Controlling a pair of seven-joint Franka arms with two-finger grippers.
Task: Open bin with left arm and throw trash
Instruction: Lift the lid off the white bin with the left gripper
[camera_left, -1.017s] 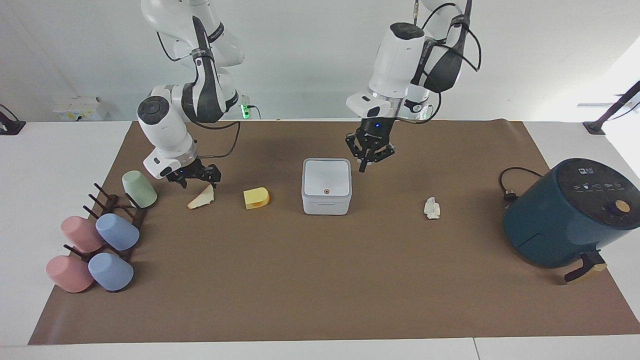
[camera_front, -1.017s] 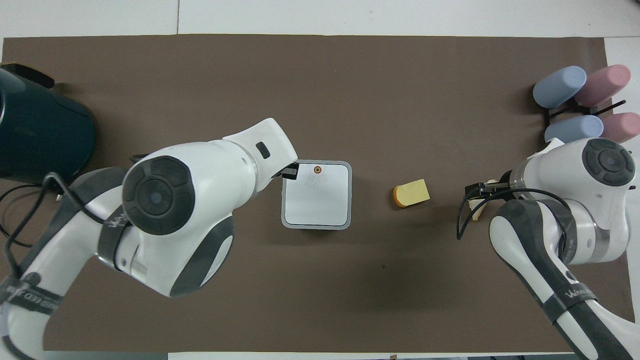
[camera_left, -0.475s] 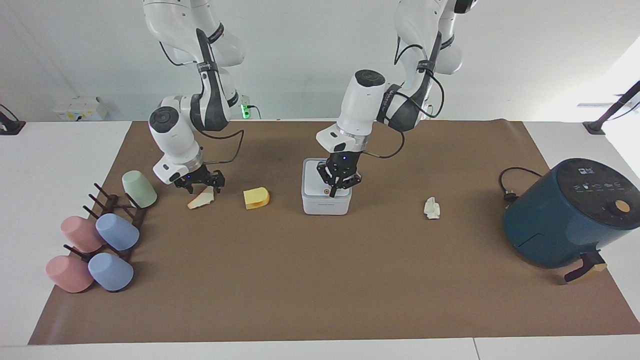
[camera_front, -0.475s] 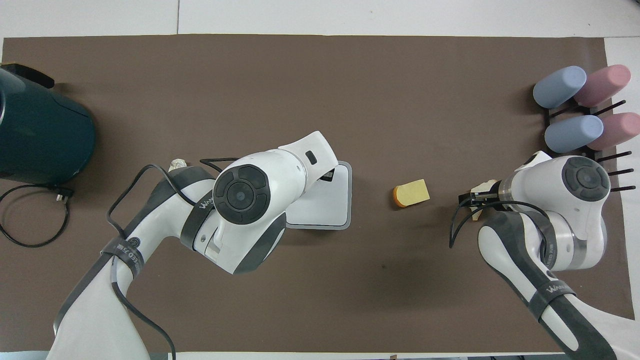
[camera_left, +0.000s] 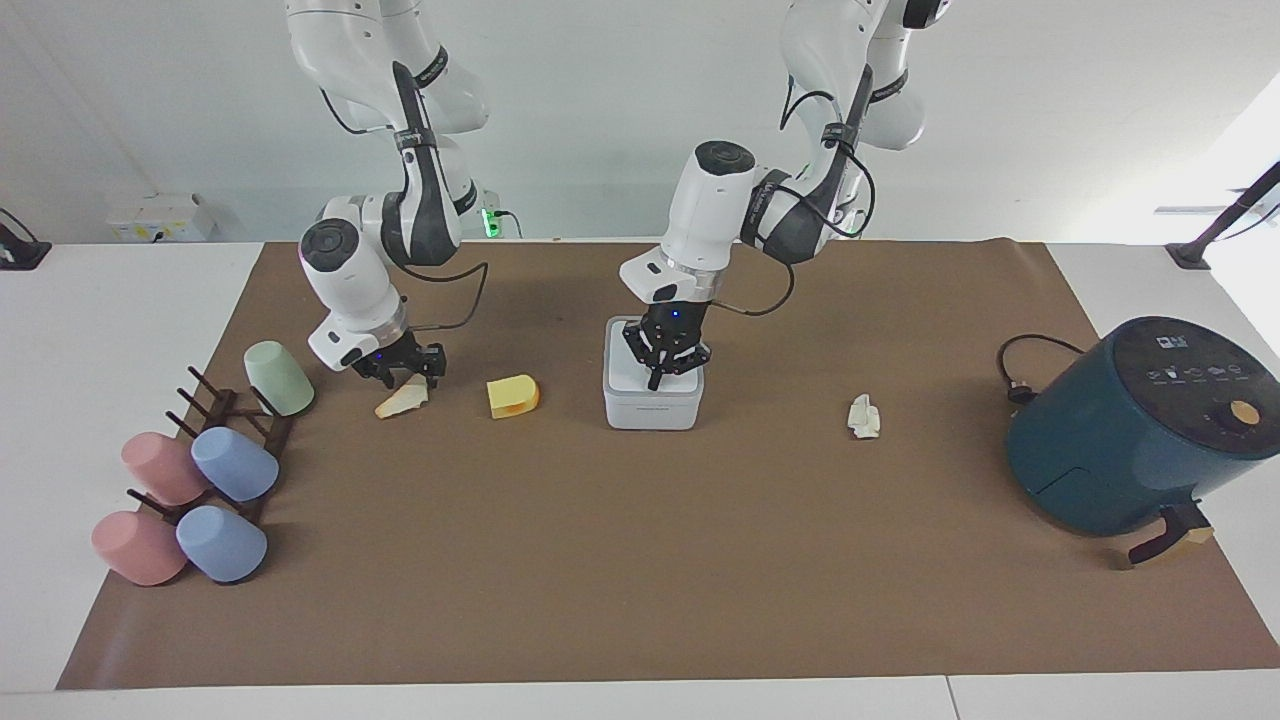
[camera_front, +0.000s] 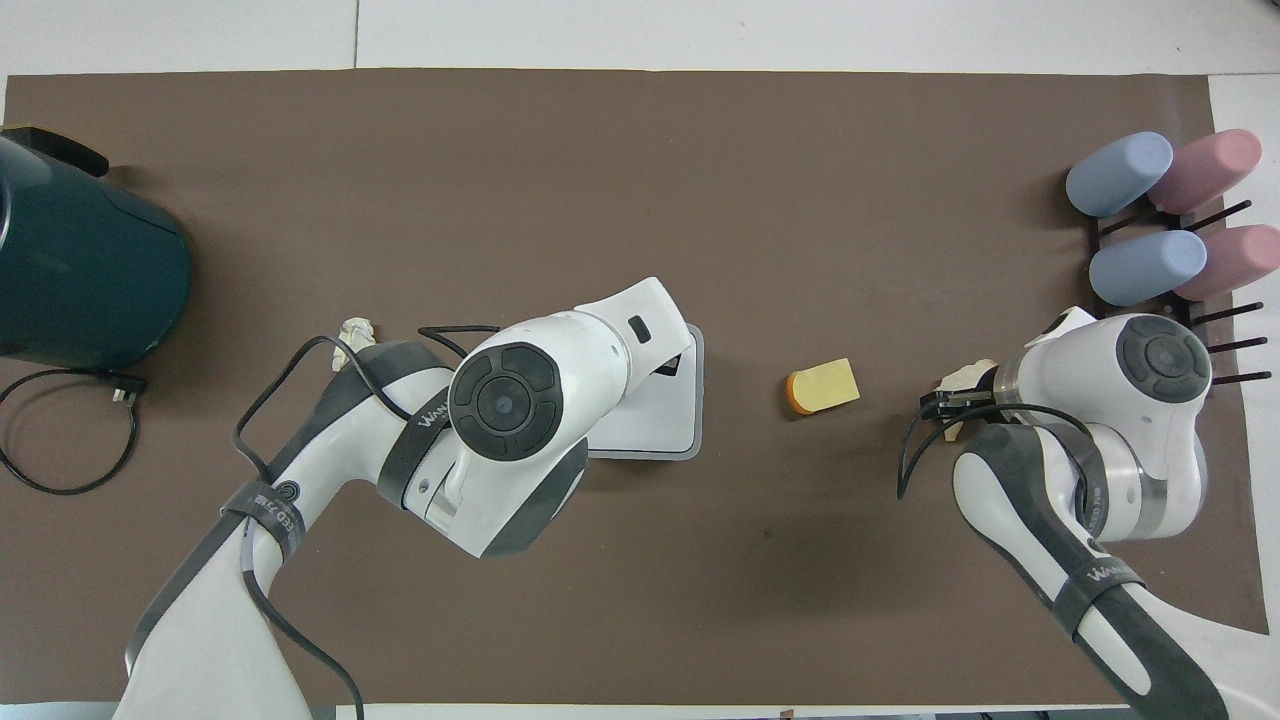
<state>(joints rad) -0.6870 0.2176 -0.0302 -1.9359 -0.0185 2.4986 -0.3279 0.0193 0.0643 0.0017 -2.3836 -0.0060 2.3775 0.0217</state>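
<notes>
The white bin (camera_left: 650, 412) stands mid-table with its lid down; it also shows in the overhead view (camera_front: 672, 425). My left gripper (camera_left: 655, 380) is shut, tip pointing down onto the lid's part farthest from the robots, hiding the orange dot; I cannot tell whether it touches. In the overhead view my left gripper (camera_front: 668, 365) is mostly hidden under its wrist. My right gripper (camera_left: 398, 376) is open, low over the cream wedge (camera_left: 400, 402). The yellow-orange block (camera_left: 513, 396) lies between the wedge and the bin. The paper wad (camera_left: 863, 416) lies toward the left arm's end.
A dark teal air fryer (camera_left: 1140, 430) with its cord stands at the left arm's end. A rack with pastel cups (camera_left: 235, 465) and a green cup (camera_left: 278, 378) sit at the right arm's end, close to my right gripper.
My left gripper swung from beside the bin to over its lid and lowered onto it. My right gripper came down closer over the cream wedge.
</notes>
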